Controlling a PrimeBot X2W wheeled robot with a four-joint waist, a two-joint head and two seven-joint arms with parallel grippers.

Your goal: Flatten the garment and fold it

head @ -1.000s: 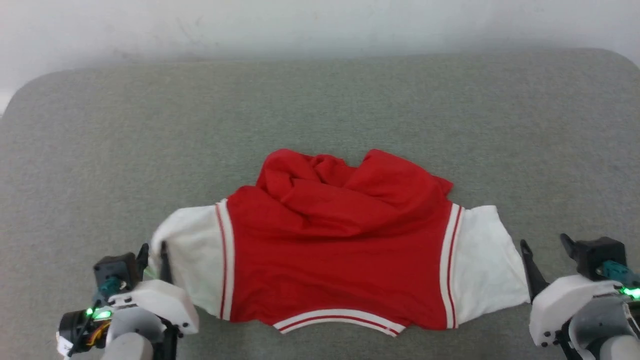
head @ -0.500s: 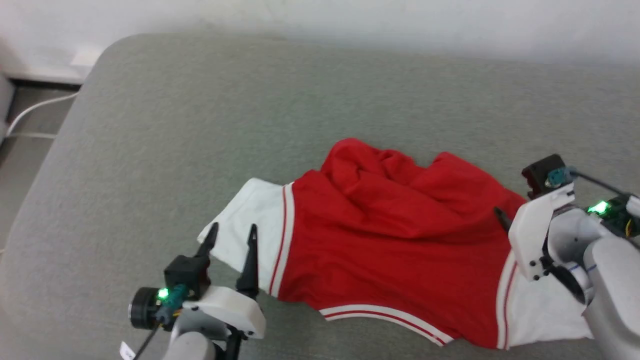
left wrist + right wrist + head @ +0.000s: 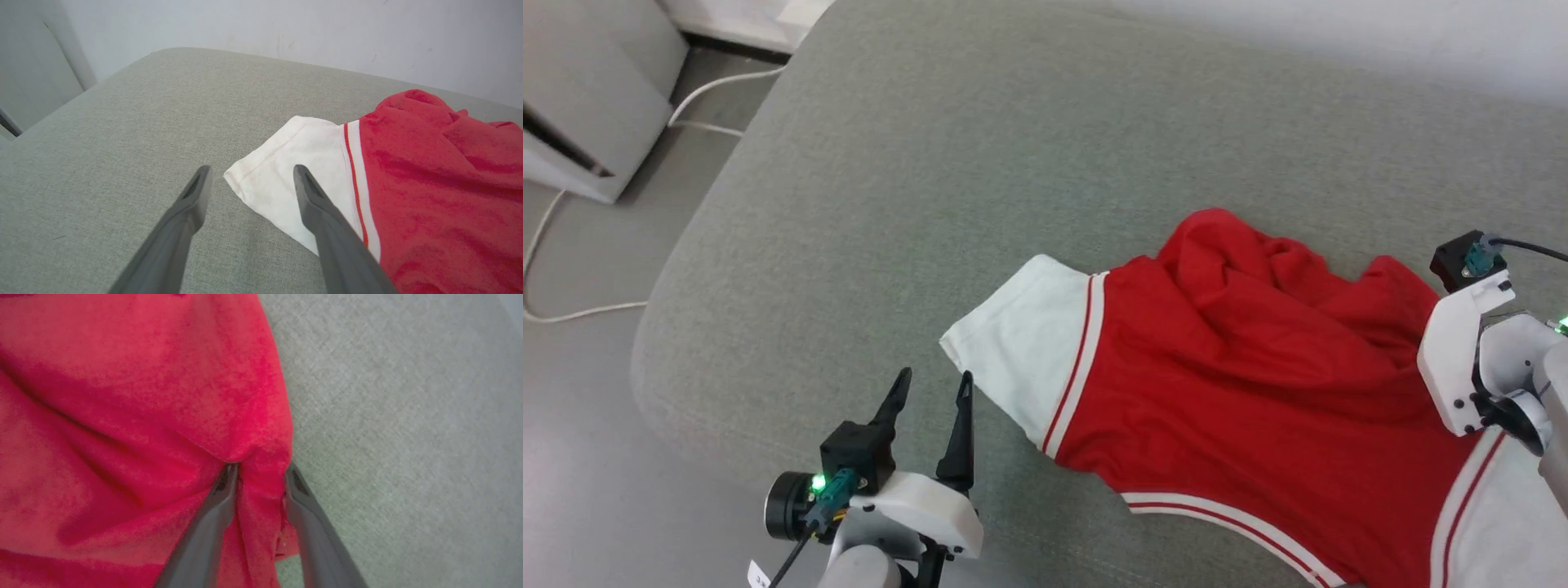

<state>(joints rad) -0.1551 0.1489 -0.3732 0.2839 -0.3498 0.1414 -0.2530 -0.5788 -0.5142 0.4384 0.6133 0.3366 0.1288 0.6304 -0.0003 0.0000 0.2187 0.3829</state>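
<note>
The garment (image 3: 1241, 367) is a red shirt with white sleeves and striped trim, lying crumpled on the grey cushion (image 3: 980, 147). My left gripper (image 3: 935, 384) stands open just short of the left white sleeve (image 3: 1021, 343); in the left wrist view the left gripper (image 3: 250, 171) has the sleeve's corner (image 3: 286, 179) lying between its spread fingers, untouched. The right gripper's white housing (image 3: 1454, 367) hangs over the garment's far right side. In the right wrist view my right gripper (image 3: 259, 471) has its fingers closed around a gathered fold at the edge of the red cloth (image 3: 143, 396).
The cushion's rounded left edge (image 3: 662, 327) drops to a grey floor with a white cable (image 3: 572, 310). A grey cabinet (image 3: 580, 106) stands at the upper left. A pale wall (image 3: 286, 28) runs behind the cushion.
The head camera has swung left. My left gripper has opened and let go of the white sleeve. My right gripper has moved down onto the red cloth and narrowed on a fold.
</note>
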